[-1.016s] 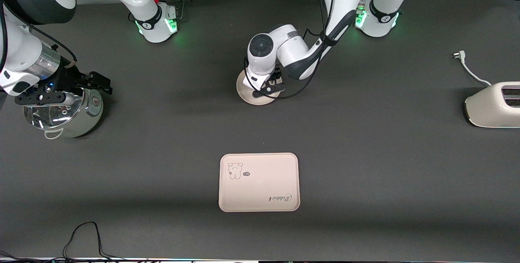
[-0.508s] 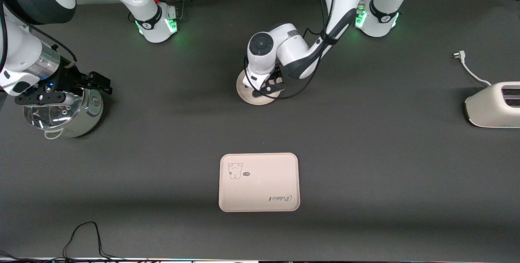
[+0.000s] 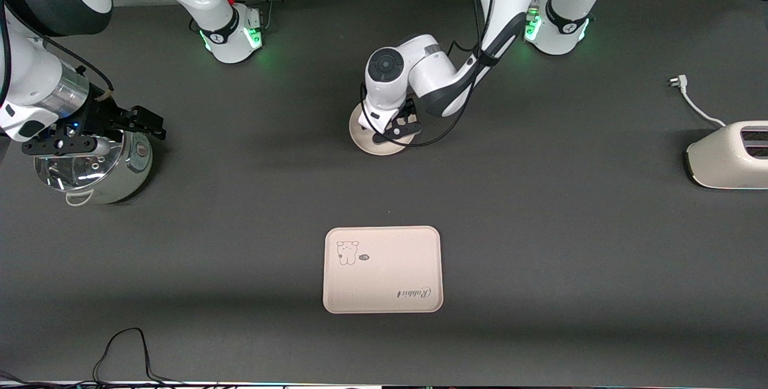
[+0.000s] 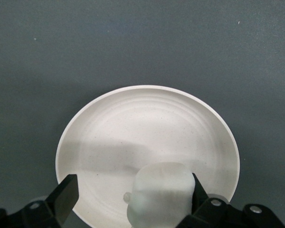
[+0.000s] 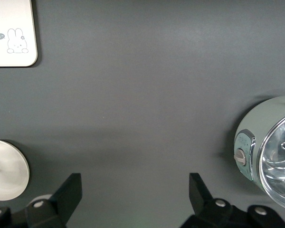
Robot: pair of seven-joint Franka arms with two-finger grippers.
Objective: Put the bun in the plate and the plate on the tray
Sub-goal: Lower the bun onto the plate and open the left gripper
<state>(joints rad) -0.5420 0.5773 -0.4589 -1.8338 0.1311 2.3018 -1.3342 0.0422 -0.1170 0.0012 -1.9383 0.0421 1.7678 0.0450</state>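
The left tool (image 3: 396, 129) has opened fully over the plate (image 3: 366, 143); nothing else moved.

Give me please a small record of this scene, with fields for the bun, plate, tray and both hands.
bun: in the plate, off-white lump, beside one finger of the left hand, other finger apart from it
plate: round, cream-white, on the table, farther from the front camera than the tray
tray: rectangular, rabbit drawing, nothing on it
left hand: over the plate, open
right hand: high over the bare table, open, waiting
task state: bun placed; plate not yet on tray
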